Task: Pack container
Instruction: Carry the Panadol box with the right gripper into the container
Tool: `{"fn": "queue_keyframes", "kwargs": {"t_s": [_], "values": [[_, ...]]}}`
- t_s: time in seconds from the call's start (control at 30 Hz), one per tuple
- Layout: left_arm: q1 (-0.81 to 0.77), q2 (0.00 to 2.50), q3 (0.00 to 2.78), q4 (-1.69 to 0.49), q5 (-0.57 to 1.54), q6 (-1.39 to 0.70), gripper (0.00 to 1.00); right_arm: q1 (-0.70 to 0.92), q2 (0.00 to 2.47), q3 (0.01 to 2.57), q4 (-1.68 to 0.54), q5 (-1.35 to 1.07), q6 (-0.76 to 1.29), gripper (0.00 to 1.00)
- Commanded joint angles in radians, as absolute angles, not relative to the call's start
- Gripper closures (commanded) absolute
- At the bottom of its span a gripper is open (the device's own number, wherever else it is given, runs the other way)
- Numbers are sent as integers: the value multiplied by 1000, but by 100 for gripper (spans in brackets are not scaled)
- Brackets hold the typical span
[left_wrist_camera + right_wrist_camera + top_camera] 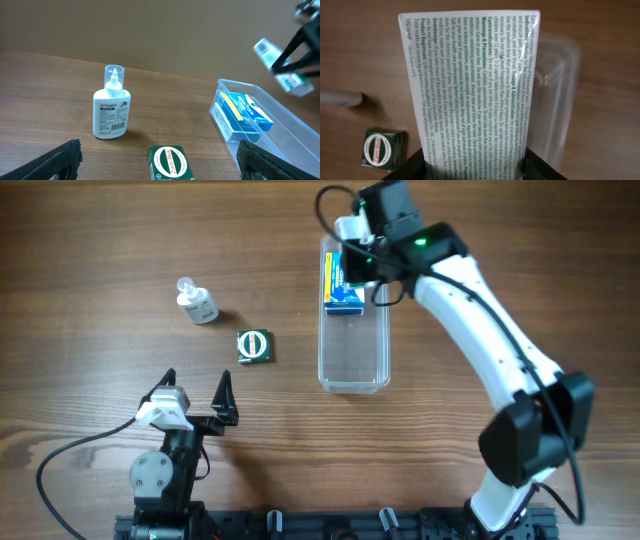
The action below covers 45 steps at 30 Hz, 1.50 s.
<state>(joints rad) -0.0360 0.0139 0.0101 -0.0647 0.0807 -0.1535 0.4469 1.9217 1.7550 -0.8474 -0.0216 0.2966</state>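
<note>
The container point(354, 345) is a clear long tub lying right of centre. A blue and yellow box point(343, 288) lies in its far end. My right gripper point(360, 245) hangs above that far end, shut on a white medicine box printed with small text point(470, 85); its fingers point(475, 167) clamp the box's two sides. The left wrist view shows this box point(280, 62) held in the air above the container point(287, 132). My left gripper point(196, 395) is open and empty near the front left, with the green Zam-Buk box point(169, 162) ahead between its fingers point(160, 155).
The green Zam-Buk box point(254, 346) lies on the table left of the container. A small white bottle with a clear cap point(197, 302) stands further left. The blue box also shows in the left wrist view point(245, 111).
</note>
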Motion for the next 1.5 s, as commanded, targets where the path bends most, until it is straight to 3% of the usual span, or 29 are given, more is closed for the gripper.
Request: {"fn": "queue_keyframes", "kwargs": {"t_s": [0.0,1.1,1.47], "values": [[-28,7,6,-68,97,-134,0,451,2003,1765,-849,-2,345,51],[-28,7,6,-69,97,-134,0,452,2107,1766,-740,-27,410,48],[-28,7,6,-69,97,-134,0,425,1929,1834,-873,81,281,48]]}}
